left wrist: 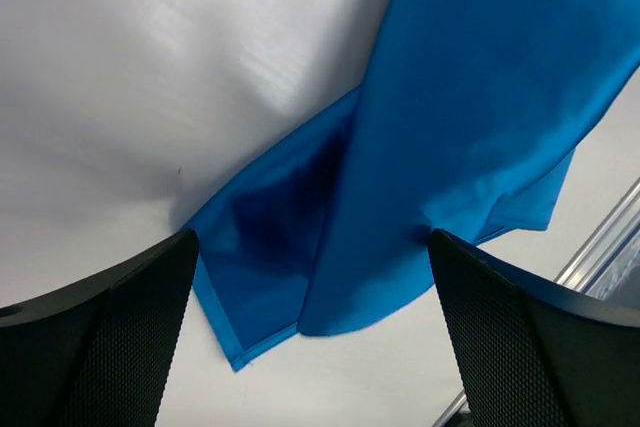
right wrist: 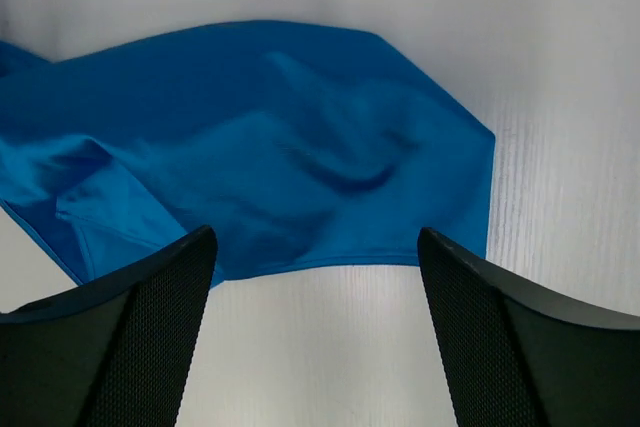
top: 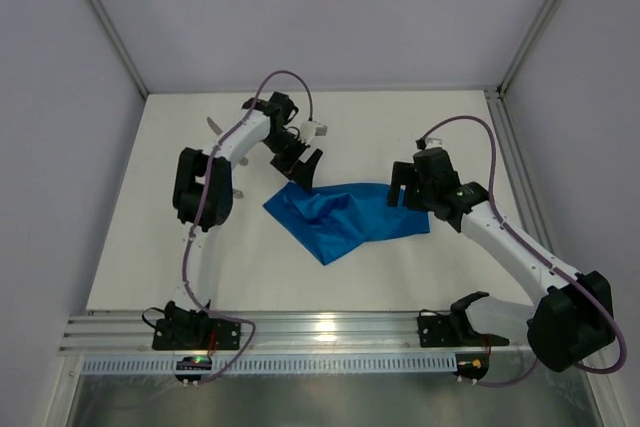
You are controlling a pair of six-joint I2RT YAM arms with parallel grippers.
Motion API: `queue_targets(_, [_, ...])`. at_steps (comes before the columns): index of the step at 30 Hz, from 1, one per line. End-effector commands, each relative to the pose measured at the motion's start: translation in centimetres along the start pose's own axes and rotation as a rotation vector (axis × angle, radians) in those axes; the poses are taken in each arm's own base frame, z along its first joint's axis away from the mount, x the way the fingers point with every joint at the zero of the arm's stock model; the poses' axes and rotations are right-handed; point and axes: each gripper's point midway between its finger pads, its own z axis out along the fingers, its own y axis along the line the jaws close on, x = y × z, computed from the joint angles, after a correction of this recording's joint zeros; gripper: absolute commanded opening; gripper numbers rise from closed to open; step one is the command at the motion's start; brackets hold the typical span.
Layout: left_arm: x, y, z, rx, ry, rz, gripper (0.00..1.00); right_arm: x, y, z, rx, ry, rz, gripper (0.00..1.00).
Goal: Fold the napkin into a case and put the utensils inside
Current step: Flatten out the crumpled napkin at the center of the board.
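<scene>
Two arms rise from the near rail, and the first thing beyond them on the white table [top: 200,267] is the napkin [top: 345,217], lying about mid-table. It is loosely doubled over, with rumpled layers rather than crisp edges. Its long axis runs roughly 9 to 3 o'clock, and one corner juts toward me at about 7 o'clock. I would say it is not yet a narrow case. A little farther back the right claw [top: 406,197] hangs over the napkin's 3 o'clock end. Its jaws are spread wide and have hold of nothing, and the cloth stretches away from it toward 9 o'clock. Farther again, the left claw [top: 303,175] sits over the far corner at about 11 o'clock. It too is wide open, with the cloth below and between its jaws but not pinched, and the bulk of the napkin lies toward 5 o'clock from it. Each arm is thus close to one end of the long axis, the left clearly nearer. To my eye, any coming fold turns on taking those two ends and bringing the far edge over toward 6 o'clock. The utensils I cannot make out anywhere.
</scene>
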Motion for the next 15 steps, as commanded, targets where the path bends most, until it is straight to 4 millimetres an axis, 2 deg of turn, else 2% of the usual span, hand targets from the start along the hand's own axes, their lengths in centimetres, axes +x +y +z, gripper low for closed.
queue_targets(1, [-1.4,-1.2,-6.6,-0.158,-0.134,0.021,0.99,0.1,1.9,-0.1,-0.093,0.040,0.014,0.83])
queue_targets(3, [-0.3,-1.7,-7.4,-0.191,-0.146,0.073,0.95,1.1,1.9,0.1,-0.102,0.070,0.015,0.78])
queue_targets(4, [0.4,-2.6,-8.5,-0.214,-0.157,0.103,0.93,2.1,1.5,0.3,-0.085,0.095,0.023,0.77])
queue_targets(5, [3.0,-2.5,-7.4,-0.217,-0.088,0.086,0.88,2.5,1.0,0.3,-0.065,0.106,0.030,0.77])
queue_targets(8, [7.2,-2.8,-6.6,-0.249,0.017,0.083,0.82,3.8,-1.6,0.2,0.065,0.116,0.066,0.78])
queue_targets(11, [9.4,-2.1,-6.3,-0.310,0.061,0.069,0.85,4.8,-2.6,0.1,0.110,0.121,0.091,0.79])
queue_targets(12, [10.2,-1.4,-5.6,-0.332,0.072,0.058,0.85,5.1,-2.5,0.1,0.101,0.126,0.094,0.79])
queue_targets(15, [10.7,0.4,-4.5,-0.387,0.106,-0.002,0.82,5.6,-1.6,0.1,0.043,0.144,0.102,0.78])
